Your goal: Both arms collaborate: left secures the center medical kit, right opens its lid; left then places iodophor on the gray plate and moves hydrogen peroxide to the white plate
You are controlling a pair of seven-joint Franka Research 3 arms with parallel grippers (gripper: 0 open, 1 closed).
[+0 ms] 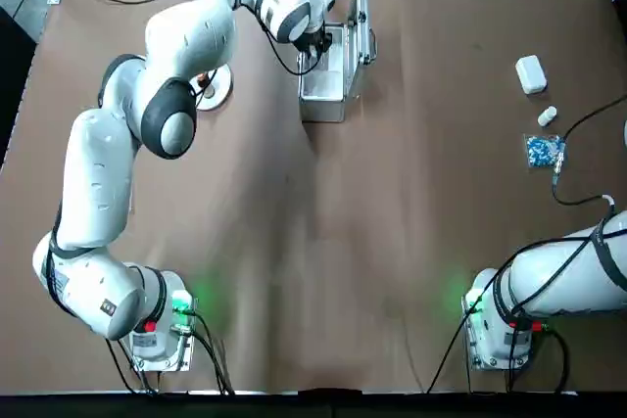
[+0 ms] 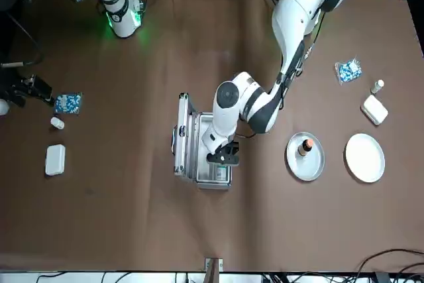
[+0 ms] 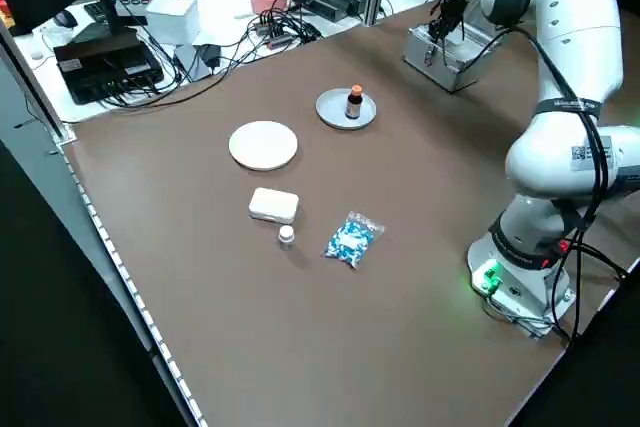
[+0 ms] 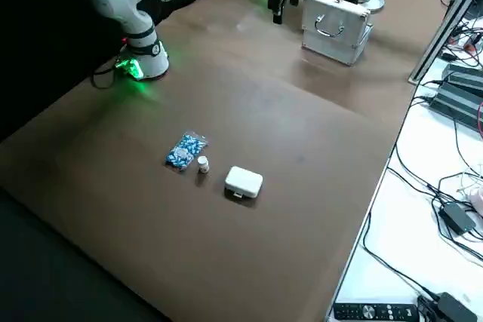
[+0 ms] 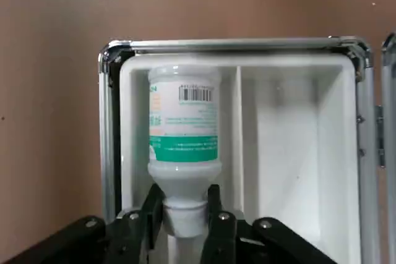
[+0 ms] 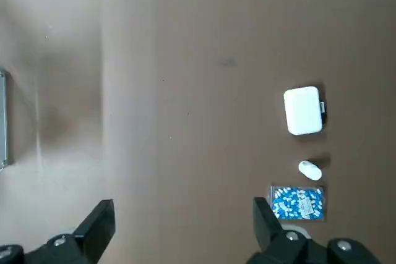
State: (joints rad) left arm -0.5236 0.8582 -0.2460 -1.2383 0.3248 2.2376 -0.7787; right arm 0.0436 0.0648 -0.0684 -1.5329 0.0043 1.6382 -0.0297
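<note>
The medical kit (image 1: 326, 97) lies at the table's far centre with its lid (image 2: 180, 134) standing open. My left gripper (image 5: 184, 205) reaches into the kit (image 5: 235, 44) and is shut on the neck of the hydrogen peroxide (image 5: 184, 128), a white bottle with a green label lying in one compartment. The other compartment shows only white lining. The iodophor (image 2: 305, 146), a small brown bottle, stands upright on the gray plate (image 2: 305, 166). Beside it sits the white plate (image 2: 365, 158), bare. My right gripper (image 6: 182, 221) hangs open above the table, away from the kit.
A white box (image 1: 530, 73), a small vial (image 1: 547, 116) and a blue pill packet (image 1: 544, 151) lie at the table's right. A like set, with a white box (image 2: 374, 109), lies on the left beyond the plates. Cables and gear line the far edge.
</note>
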